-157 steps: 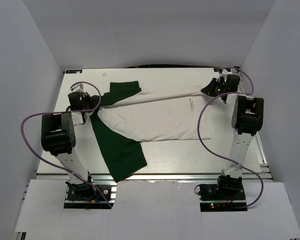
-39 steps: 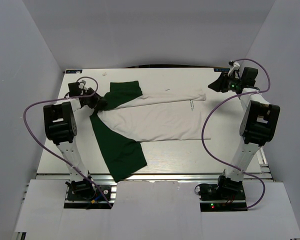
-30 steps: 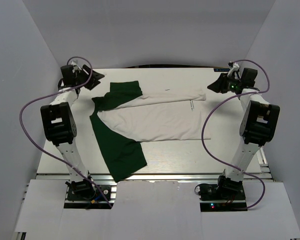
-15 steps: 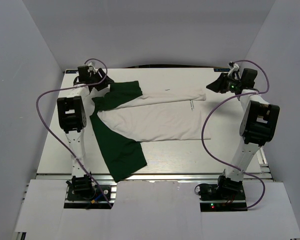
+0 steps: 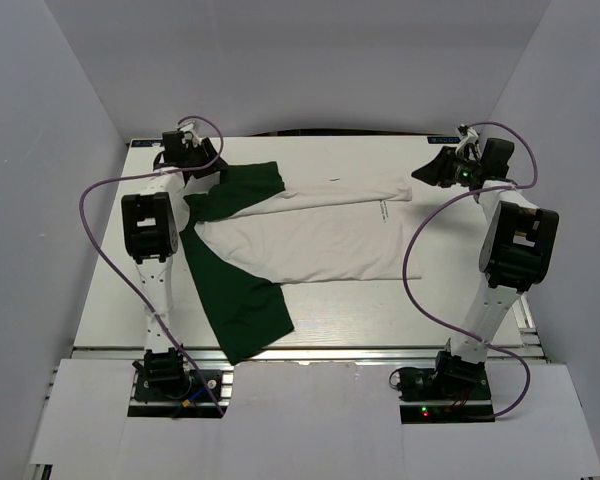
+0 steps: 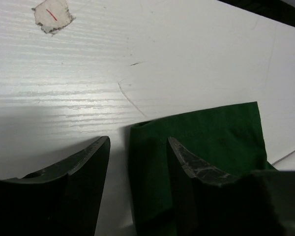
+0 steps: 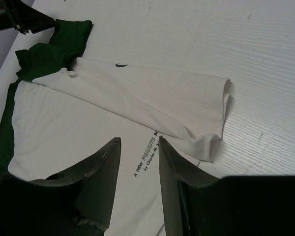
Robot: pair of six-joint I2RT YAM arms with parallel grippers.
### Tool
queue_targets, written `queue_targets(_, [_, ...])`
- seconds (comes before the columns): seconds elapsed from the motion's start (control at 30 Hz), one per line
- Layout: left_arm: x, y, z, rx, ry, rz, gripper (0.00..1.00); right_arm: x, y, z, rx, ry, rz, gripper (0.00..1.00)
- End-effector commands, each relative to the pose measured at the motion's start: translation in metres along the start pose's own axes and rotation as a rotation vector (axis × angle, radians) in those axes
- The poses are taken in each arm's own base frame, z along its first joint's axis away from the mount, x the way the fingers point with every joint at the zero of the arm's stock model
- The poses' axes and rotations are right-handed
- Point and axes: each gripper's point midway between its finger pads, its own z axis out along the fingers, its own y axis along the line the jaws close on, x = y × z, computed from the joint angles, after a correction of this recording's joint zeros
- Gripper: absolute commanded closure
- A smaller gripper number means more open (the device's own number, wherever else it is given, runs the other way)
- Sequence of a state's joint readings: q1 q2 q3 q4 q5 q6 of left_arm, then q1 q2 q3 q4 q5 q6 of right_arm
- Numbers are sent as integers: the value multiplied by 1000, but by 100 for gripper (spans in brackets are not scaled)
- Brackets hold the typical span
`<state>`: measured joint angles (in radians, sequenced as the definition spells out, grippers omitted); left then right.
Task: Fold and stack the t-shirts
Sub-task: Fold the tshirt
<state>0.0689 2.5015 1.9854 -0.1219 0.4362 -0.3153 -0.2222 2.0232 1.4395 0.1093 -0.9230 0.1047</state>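
Observation:
A white t-shirt point(image 5: 320, 240) lies spread across the table, its back edge folded over into a long band point(image 7: 152, 98). Green fabric shows at its left end: a patch at the back point(image 5: 248, 185) and a larger piece toward the front point(image 5: 235, 295). I cannot tell whether that green is sleeves or a second shirt. My left gripper point(image 5: 208, 165) stands open at the back left. In the left wrist view its gripper point(image 6: 137, 145) straddles the green corner point(image 6: 206, 137). My right gripper point(image 5: 427, 175) hangs open by the shirt's back right corner, holding nothing.
A small white scrap with a red mark point(image 6: 51, 14) lies on the white table point(image 5: 380, 320) behind the green corner. White walls close in the left, back and right. Purple cables loop off both arms. The arm bases stand at the near edge.
The left arm left the shirt's left end, swung out to the back left, then came in over the green corner, jaws narrowing slightly. The right arm has stayed put for the last second.

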Motion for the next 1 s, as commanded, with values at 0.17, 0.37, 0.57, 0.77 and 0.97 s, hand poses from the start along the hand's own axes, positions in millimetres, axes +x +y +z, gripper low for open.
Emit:
queue_targets(0.17, [-10,-13,8,38,-18,76,45,-3,7,0,-28,-16,-16,57])
queue_targets(0.37, [4,-13,10,58,16,74,56,-2,4,1,-20,-14,-8,57])
queue_targets(0.57, [0,-20,11,93,7,76,74,0,4,2,-21,-10,-1,57])
queue_targets(0.77, [-14,-30,7,124,-38,80,100,1,4,0,-20,-8,2,57])
queue_targets(0.97, [-56,-58,-17,177,-150,109,100,3,7,-1,-25,-5,4,57])
